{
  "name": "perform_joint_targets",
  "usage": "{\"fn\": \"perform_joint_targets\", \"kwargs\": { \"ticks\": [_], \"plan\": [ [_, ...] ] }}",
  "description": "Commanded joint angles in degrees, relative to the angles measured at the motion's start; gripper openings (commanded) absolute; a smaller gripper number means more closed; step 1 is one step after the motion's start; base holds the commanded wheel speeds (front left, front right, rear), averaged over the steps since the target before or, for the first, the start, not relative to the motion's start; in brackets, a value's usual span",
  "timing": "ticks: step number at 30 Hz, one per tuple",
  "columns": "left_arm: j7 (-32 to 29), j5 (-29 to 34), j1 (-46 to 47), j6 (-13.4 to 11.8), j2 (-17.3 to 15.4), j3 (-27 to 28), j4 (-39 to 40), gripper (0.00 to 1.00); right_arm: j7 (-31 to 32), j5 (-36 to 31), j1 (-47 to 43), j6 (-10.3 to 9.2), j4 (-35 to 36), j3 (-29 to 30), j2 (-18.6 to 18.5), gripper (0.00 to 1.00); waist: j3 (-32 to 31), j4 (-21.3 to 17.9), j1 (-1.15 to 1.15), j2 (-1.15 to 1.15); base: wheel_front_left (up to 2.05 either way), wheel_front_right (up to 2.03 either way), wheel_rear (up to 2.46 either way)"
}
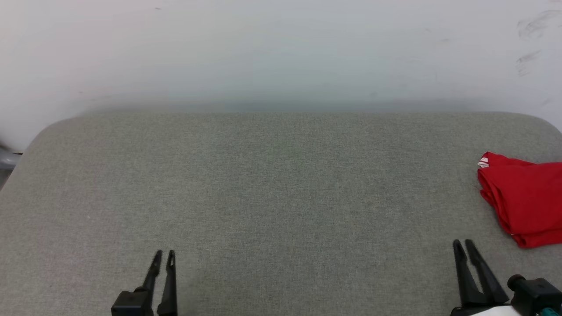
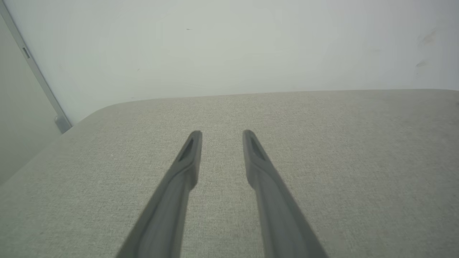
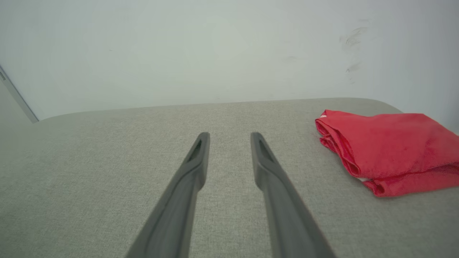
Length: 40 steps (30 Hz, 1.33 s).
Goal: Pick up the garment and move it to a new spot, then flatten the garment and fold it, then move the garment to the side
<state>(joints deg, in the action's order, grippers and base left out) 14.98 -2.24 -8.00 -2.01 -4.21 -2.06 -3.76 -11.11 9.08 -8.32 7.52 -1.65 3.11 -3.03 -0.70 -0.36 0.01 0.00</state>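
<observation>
**Item: the garment** (image 1: 524, 197). Red cloth is seen folded into a compact stack of layers, with a scrap of white trim showing at the far-left corner. It is laid on the right side of the counter (image 1: 281, 184), and its right part is cut off by the edge of the head view. How close it lies to the counter's right rim cannot be told. No lettering is shown on the exposed face.

**Right gripper** (image 1: 463, 242). It is held near the front edge, just left of and nearer than the garment, and apart from it. The jaws are set a moderate way apart, and nothing is held between them.

**Left gripper** (image 1: 164, 253). It is held near the front edge on the left, well apart from the garment. Its jaws are likewise parted and empty.

**Counter.** It is covered in grey woven fabric and has rounded far corners. It is backed by a pale wall (image 1: 281, 52) that is scuffed at the right.

**Condition.** The fold and the move to the side are judged to be done or nearly so.

**Hazards.**
- The stack could be sprung open if only the top layer were pinched by the right jaws.
- The stack could be dragged or skewed if it were brushed by a passing finger.
- The stack could be pushed off the right rim if it were nudged that way, since the margin there is unseen.
</observation>
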Motion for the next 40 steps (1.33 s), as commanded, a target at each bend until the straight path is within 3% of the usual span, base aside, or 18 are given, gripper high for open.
{"fn": "perform_joint_targets", "kwargs": {
  "ticks": [1, 21, 40],
  "plan": [
    [-0.24, -0.28, -0.12, 0.03, 0.02, 0.04, -0.69, 0.0, 0.05, 0.22, -0.06, 0.0, -0.57, -0.06, 0.0, 0.0, 0.0, 0.0, 0.0, 0.0, 0.0, 0.0, 0.0],
    [-5.75, -23.39, 3.75, 2.49, 0.34, 2.31, -3.14, 0.0, 3.47, 22.79, 3.78, -0.01, -3.43, -0.53, -1.03, 0.0, 0.14, 0.06, 0.0, 0.0, 0.0, 0.0, 0.0],
    [-9.72, -40.09, 6.49, 4.25, 0.57, 3.9, -4.88, 0.0, 6.27, 38.71, 6.55, -0.01, -5.58, -0.46, -1.47, 0.0, 0.27, 0.11, 0.0, 0.0, 0.0, 0.0, 0.0]
  ]
}}
